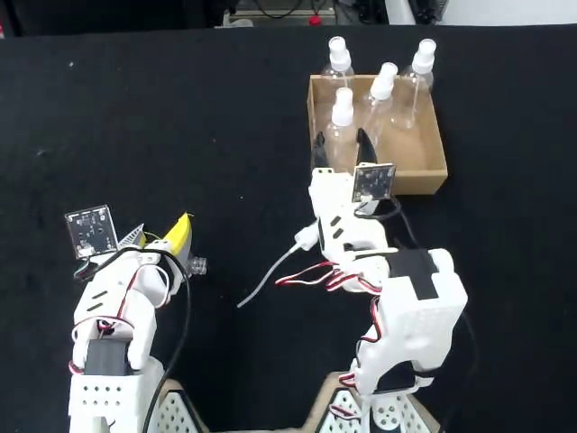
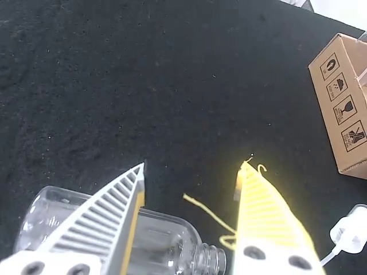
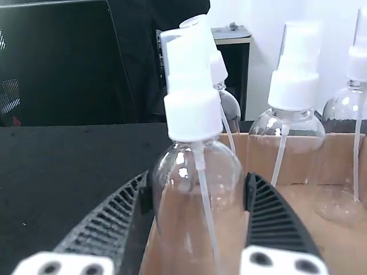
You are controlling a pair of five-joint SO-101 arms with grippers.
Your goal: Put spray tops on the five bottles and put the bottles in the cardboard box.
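Four capped bottles [image 1: 386, 86] stand in the cardboard box [image 1: 419, 183]; right tool [image 1: 341, 144] pinches one; left tool [image 2: 194, 169] hangs spread over an uncapped bottle [image 2: 166, 240].

- The cardboard box [image 1: 424, 177] holds three capped bottles [image 1: 386, 83] upright along its far side.
- The right gripper [image 1: 339, 135] clasps a fourth capped bottle [image 1: 342, 108] at the box's near-left corner.
- A loose spray top [image 1: 305, 239] lies just outside that corner.
- The left gripper [image 1: 162, 227], well left of the box, spreads its fingers over an uncapped bottle [image 1: 195, 265].
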